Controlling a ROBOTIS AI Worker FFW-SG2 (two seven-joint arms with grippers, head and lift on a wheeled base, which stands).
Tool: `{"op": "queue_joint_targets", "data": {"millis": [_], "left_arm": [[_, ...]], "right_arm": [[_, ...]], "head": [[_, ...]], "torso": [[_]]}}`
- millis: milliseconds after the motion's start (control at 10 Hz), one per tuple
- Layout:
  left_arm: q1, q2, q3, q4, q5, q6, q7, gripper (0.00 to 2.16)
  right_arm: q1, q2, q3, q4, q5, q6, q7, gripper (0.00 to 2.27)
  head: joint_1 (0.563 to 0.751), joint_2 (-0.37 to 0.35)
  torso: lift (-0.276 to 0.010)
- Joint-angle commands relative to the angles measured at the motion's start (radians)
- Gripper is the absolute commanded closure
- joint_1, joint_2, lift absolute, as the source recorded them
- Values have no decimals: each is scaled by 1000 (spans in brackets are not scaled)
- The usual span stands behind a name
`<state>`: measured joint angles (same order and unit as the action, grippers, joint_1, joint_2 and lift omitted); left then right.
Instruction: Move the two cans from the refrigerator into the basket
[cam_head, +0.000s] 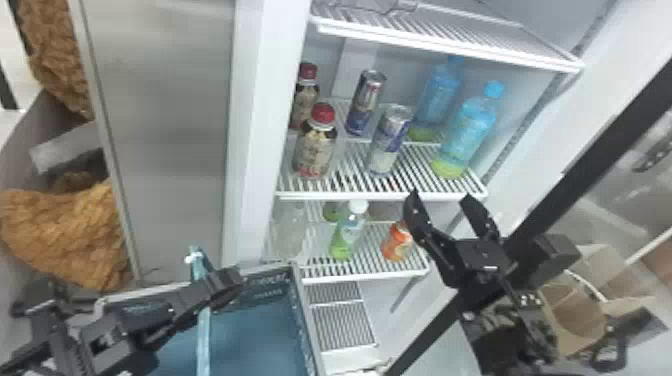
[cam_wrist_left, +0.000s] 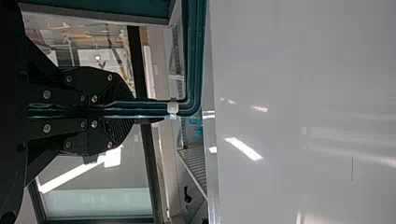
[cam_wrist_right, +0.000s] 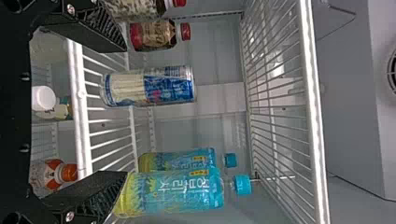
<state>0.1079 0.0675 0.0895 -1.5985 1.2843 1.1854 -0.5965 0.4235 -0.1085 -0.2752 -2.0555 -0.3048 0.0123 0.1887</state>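
Note:
Two slim blue-and-silver cans stand on the refrigerator's middle shelf: the front can (cam_head: 390, 142) and, behind and slightly left, the rear can (cam_head: 367, 102). The right gripper (cam_head: 440, 197) is open, low in front of that shelf's edge. In the right wrist view, the gripper (cam_wrist_right: 119, 112) has its fingers wide apart, with the front can (cam_wrist_right: 148, 86) standing beyond them. At lower left, the left gripper (cam_head: 212, 290) is shut on the handle of the blue basket (cam_head: 306, 325). The left wrist view shows the gripper (cam_wrist_left: 126, 109) clamping the teal handle (cam_wrist_left: 194, 56).
Red-capped bottles (cam_head: 316, 145) stand left of the cans, blue bottles (cam_head: 465, 137) to their right. Above hangs a wire shelf (cam_head: 450, 40); below, another shelf (cam_head: 370, 272) holds several bottles. The refrigerator's left wall (cam_head: 265, 125) rises beside the basket.

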Motion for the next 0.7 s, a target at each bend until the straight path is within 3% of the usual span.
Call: {"op": "queue_joint_targets", "data": {"millis": [0, 600], "left_arm": [[2, 0, -2, 2, 0, 0, 1, 1190], [5, 2, -6, 4, 4, 0, 3, 1190]], "right_arm": [[-55, -7, 0, 42, 12, 24, 2, 102], [-235, -31, 54, 179, 28, 88, 0, 101]], "head": [[695, -350], [695, -350]], "torso": [[-31], [-31]]}}
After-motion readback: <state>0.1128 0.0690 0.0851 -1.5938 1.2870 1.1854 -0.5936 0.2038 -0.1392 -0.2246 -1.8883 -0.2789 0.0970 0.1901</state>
